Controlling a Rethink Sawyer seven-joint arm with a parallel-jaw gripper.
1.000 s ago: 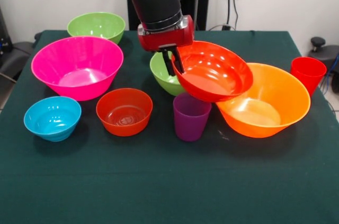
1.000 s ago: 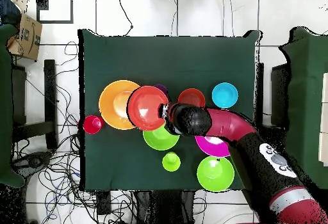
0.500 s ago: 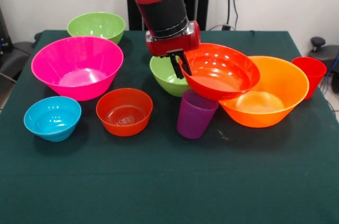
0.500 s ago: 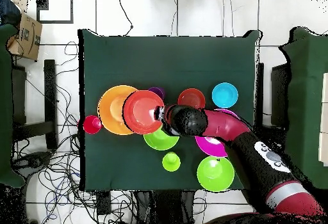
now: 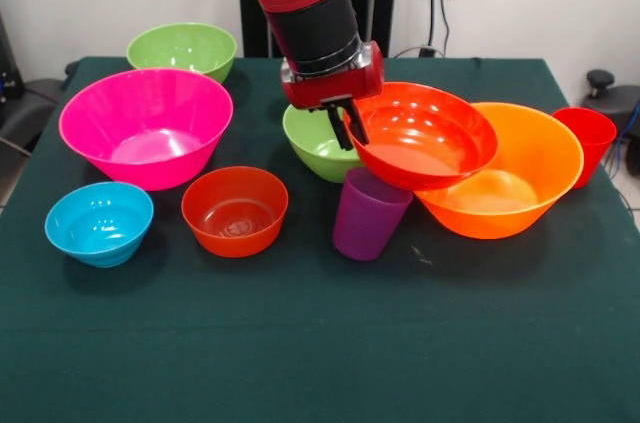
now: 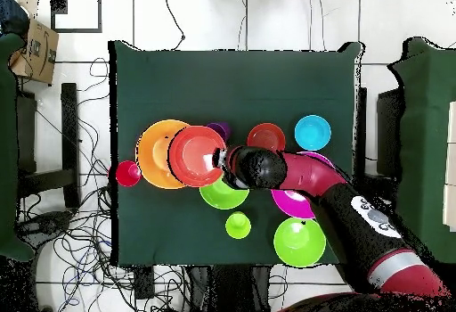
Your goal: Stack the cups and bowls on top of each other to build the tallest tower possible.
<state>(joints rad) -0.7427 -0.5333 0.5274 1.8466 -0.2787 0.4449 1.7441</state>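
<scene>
Green table, hand gripping red-orange bowl over orange bowl

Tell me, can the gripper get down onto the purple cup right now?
Probably not. The gripper is shut on the rim of the red-orange bowl, and that bowl hangs over the tilted purple cup, seemingly touching its rim. It would have to set the bowl down first.

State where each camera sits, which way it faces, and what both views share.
Front view: across the table from the robot, facing it; the red arm descends from above, its gripper pinching the rim of the glossy red-orange plastic bowl.
Overhead view: above, looking straight down; the arm enters from bottom right.
Shared: that bowl overlapping the large orange plastic bowl.
</scene>
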